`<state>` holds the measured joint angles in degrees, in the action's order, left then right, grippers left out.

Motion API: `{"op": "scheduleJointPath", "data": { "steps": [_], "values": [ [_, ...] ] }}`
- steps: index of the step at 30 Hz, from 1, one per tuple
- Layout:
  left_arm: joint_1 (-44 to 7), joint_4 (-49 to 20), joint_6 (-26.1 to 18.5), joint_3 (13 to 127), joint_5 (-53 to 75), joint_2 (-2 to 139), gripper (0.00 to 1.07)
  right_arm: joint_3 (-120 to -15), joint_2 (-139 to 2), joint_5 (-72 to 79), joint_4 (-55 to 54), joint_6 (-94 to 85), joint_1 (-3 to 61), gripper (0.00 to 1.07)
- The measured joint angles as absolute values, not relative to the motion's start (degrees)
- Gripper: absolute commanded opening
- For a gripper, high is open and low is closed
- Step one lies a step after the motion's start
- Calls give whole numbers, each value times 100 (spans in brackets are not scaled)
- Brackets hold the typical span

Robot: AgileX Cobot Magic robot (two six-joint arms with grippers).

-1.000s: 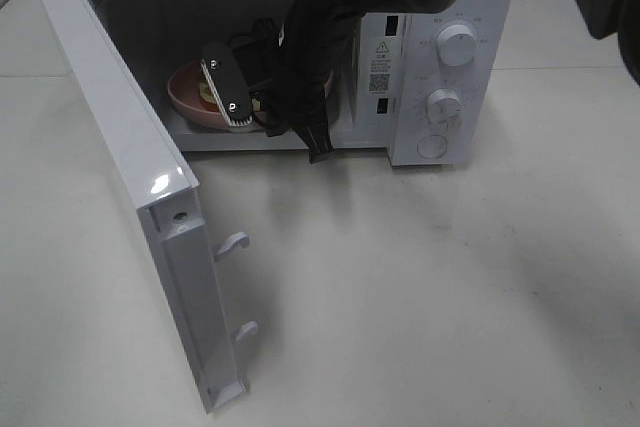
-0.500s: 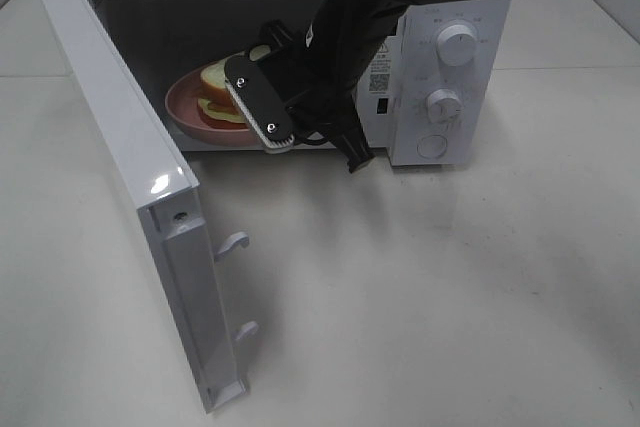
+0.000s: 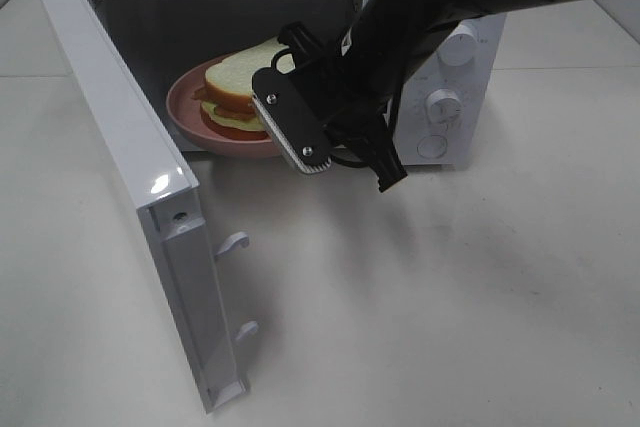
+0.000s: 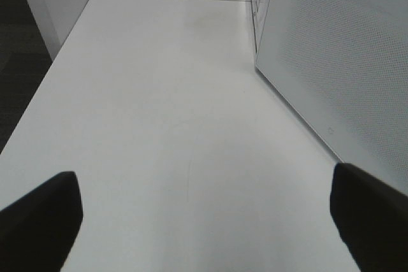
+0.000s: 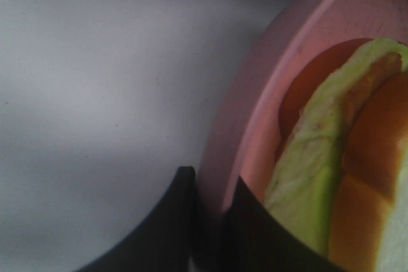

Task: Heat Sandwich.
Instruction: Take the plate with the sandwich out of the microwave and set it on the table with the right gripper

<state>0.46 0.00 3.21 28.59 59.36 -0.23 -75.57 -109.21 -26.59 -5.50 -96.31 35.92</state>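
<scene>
the microwave door (image 3: pixel 130 197) is standing swung wide at the left. the left gripper (image 4: pixel 204 221) is hovering over the bare table (image 4: pixel 166 113) with its jaws spread wide, grasping nothing. the sandwich (image 3: pixel 238 92) is lying on the pink plate (image 3: pixel 190 112), partly inside the microwave (image 3: pixel 440 117) opening. the right gripper (image 5: pixel 207 221) is pinching the plate's rim, jaws clenched on it.

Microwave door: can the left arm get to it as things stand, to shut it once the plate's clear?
Probably yes. The door stands swung wide open on the left side, with bare table around it. The left gripper is open and holds nothing. The right gripper, shut on the pink plate, works away from the door.
</scene>
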Motion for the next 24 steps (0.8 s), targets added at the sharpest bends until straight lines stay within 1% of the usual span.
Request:
{"op": "scheduleJointPath", "data": {
  "steps": [1,5,6,10,24],
  "values": [
    [46,0,321,2859,5936,-23,101,-7557,-10921,-2659,-550,-9631,3592,0],
    [46,0,321,2859,5936,-23,101,-6830,-10445,-2223,-894,-9929,3598,0],
    [46,0,321,2859,5936,-23,101,-6830,-10445,-2223,-894,-9929,3598,0],
    [46,0,321,2859,5936,-23,101,-6262,-10044,-1805,-991,-10015,3598,0],
    [46,0,321,2859,5936,-23,101,-5076,-8944,-1558,-1043,-10015,3598,0]
  ]
}}
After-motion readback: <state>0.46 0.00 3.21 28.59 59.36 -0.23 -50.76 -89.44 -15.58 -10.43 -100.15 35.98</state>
